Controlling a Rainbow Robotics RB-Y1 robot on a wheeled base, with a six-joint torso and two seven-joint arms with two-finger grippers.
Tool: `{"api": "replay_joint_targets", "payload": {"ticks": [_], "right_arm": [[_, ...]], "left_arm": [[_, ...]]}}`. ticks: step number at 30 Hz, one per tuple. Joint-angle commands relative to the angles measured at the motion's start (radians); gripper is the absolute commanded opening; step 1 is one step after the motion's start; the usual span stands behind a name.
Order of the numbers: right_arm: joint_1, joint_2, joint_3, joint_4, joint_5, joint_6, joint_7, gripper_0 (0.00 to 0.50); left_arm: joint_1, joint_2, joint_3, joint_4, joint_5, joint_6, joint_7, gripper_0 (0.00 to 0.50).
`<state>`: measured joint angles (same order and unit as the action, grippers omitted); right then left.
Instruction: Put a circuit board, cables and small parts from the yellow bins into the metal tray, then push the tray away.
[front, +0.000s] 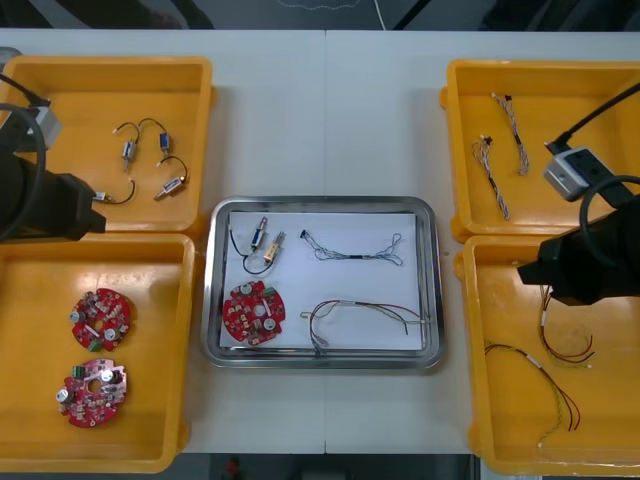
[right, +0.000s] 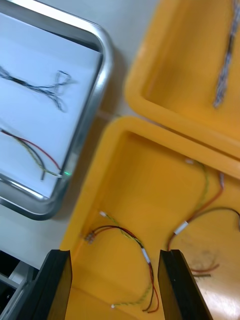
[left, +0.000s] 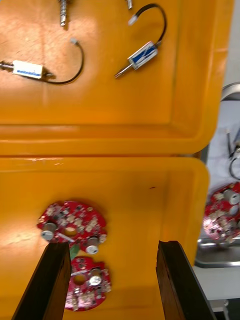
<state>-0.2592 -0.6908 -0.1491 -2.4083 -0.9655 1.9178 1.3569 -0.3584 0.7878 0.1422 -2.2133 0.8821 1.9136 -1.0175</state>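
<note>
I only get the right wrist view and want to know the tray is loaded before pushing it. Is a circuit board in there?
Observer: Yes, one red circuit board lies in the metal tray's near-left corner.
Operator: Any small metal parts?
Observer: Two small metal parts lie beyond the board, by the far-left corner.
Operator: My right gripper is open over a cable bin; the left?
Observer: The left gripper hangs open above the near left bin.
</note>
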Motion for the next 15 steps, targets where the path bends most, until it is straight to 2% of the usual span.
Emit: {"api": "replay_joint_targets", "payload": {"ticks": [1,8,13,15], "right_arm": [[-0.137,-0.022,0.166,-0.029,-0.001,0.002,-0.047,0.500],[-0.278,0.025,0.428,-0.029,0.076,0.002,-0.036,0.500],[-0.384,0.100,0.657,-0.003,0.195,0.002,-0.022,0.500],[-0.419,0.128,0.726,0.029,0.214,0.002,-0.015,0.500]], "left_arm": [[0.107,0.068,0.091,-0.059,0.023,0.006,-0.098,0.500],[0.239,0.074,0.180,-0.100,0.024,0.006,-0.164,0.500],[0.335,0.074,0.231,-0.115,0.028,-0.039,-0.191,0.500],[0.355,0.074,0.234,-0.115,0.028,-0.061,-0.199,0.500]]}}
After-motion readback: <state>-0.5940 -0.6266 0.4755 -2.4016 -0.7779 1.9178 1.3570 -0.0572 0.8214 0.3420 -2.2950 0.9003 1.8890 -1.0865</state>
